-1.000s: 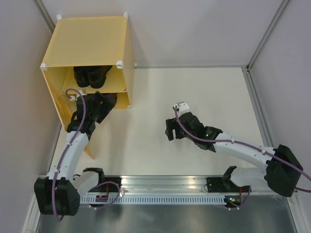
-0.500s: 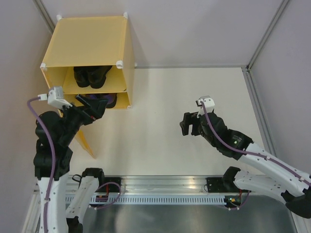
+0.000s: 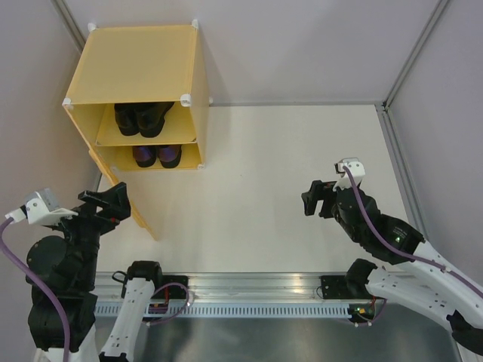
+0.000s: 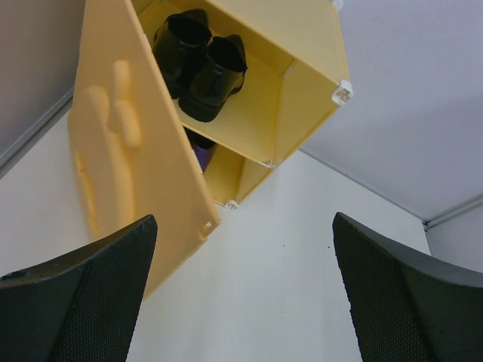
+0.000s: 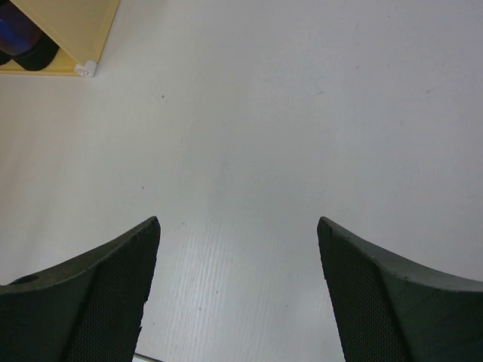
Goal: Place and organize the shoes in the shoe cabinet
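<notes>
The yellow shoe cabinet (image 3: 136, 64) stands at the back left with its door (image 3: 124, 200) swung open. A black pair of shoes (image 3: 141, 118) sits on its upper shelf, a purple pair (image 3: 157, 155) on the bottom level. In the left wrist view the cabinet (image 4: 302, 68) shows the black shoes (image 4: 200, 64) and a sliver of a purple shoe (image 4: 202, 154) behind the embossed door (image 4: 124, 158). My left gripper (image 3: 106, 202) is open and empty, drawn back near the door's edge. My right gripper (image 3: 317, 197) is open and empty over bare table, right of centre.
The white table (image 3: 287, 173) is bounded by grey walls behind and on both sides. A metal rail (image 3: 256, 290) with the arm bases runs along the near edge. The open door juts out from the cabinet toward the left arm.
My left arm has pulled back from the cabinet's lower level toward the near left, leaving the purple shoes inside. My right arm has retreated rightward and up. The door has swung slightly toward closed.
</notes>
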